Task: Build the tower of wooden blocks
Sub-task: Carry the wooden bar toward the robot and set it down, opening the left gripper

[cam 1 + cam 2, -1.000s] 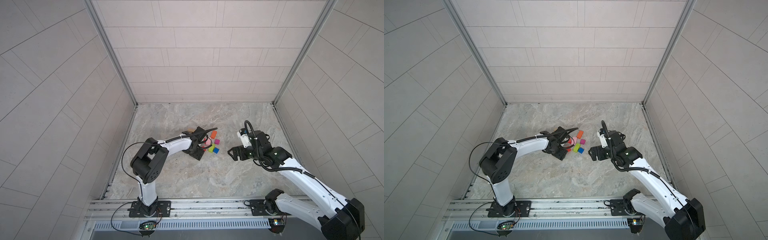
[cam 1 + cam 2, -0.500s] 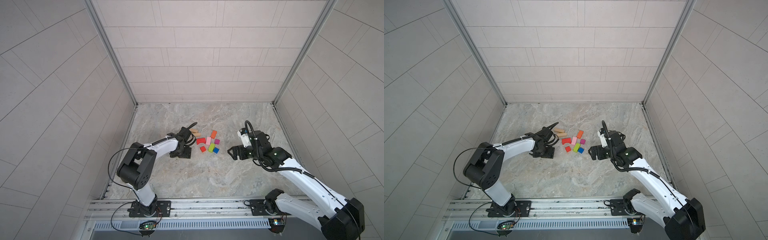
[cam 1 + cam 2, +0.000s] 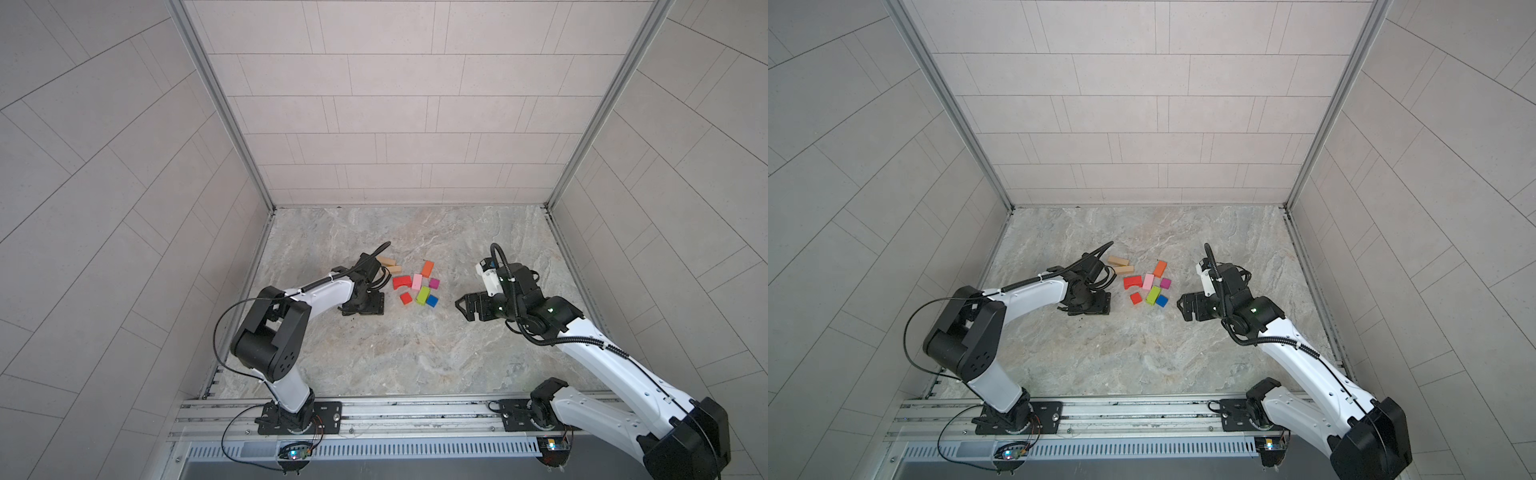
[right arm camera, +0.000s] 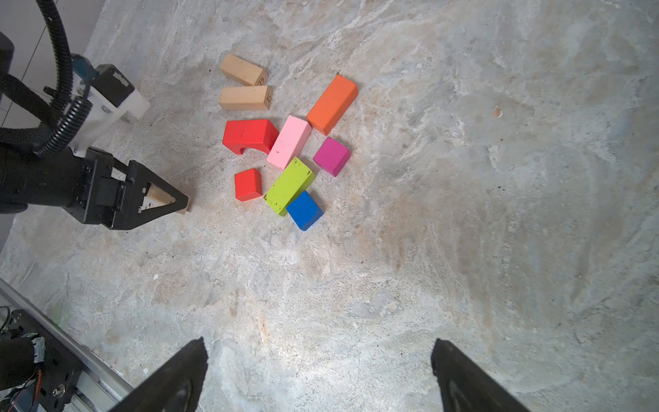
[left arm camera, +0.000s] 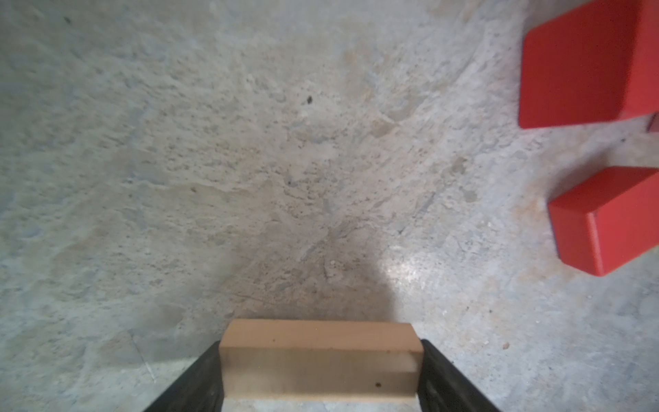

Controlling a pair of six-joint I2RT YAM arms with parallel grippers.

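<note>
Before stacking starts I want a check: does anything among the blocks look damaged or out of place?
Nothing is spilled or toppled. The lime oblong shows dark scuffs in its paint near both ends. One tan bar is off on its own, clamped in the left gripper.

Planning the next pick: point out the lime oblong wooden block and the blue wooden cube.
lime oblong wooden block [image 4: 289,186], right wrist view, top face.
blue wooden cube [image 4: 303,207], right wrist view, top face.
</note>
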